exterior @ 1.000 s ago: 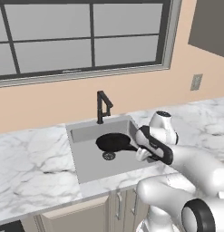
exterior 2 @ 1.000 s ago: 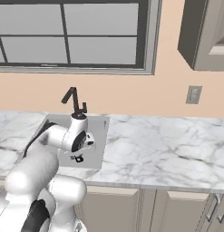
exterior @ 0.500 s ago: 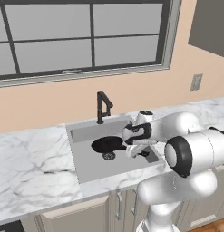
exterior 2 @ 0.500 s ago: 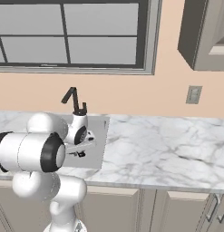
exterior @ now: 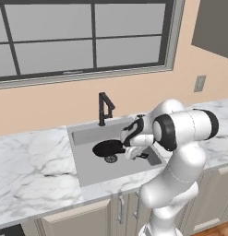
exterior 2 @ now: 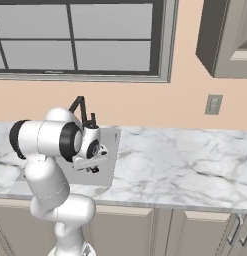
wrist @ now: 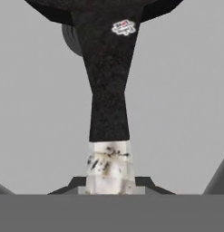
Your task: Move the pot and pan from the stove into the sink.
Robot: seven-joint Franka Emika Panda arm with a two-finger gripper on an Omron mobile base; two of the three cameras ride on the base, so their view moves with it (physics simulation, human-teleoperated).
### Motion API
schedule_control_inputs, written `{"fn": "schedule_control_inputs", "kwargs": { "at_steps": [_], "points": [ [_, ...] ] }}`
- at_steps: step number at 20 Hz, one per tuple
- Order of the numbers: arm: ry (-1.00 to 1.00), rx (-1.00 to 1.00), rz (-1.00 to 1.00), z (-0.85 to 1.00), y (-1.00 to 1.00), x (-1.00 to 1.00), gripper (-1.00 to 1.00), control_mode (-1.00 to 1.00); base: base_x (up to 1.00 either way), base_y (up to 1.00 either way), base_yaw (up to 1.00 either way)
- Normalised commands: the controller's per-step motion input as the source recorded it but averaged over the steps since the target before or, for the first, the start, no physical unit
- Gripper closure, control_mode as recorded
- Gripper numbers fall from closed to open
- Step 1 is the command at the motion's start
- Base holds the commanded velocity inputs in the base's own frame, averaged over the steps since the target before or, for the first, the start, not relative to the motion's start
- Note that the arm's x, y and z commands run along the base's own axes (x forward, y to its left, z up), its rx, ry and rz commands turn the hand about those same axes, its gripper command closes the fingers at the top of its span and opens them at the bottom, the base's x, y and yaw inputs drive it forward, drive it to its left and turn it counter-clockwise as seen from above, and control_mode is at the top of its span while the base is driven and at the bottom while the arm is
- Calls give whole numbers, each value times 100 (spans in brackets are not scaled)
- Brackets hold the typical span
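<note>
I've got the end effector [wrist: 110, 183] clamped on the pan [exterior: 108, 148] handle. Pan sits in the sink [exterior: 87, 168], over the drain.

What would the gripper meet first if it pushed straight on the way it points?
The gripper is shut on the pan handle, and the black pan itself lies off to one side; straight ahead, probably the sink floor.

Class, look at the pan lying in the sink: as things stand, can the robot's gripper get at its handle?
Yes, it seems so. The gripper sits low inside the sink, and the hand view shows the handle of the pan running straight between its fingertips, apparently already clamped. Nothing else stands in the way.
</note>
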Motion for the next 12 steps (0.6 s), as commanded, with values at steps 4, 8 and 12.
{"fn": "schedule_control_inputs", "kwargs": {
  "at_steps": [4, 8, 12],
  "points": [
    [0, 0, 0, 0, 0, 1, -100, -100, 0, 0, 0],
    [0, 2, 0, 22, 0, 5, -100, -100, 0, 0, 0],
    [4, 5, -1, 81, 0, 0, -100, -100, 0, 0, 0]
  ]
}}
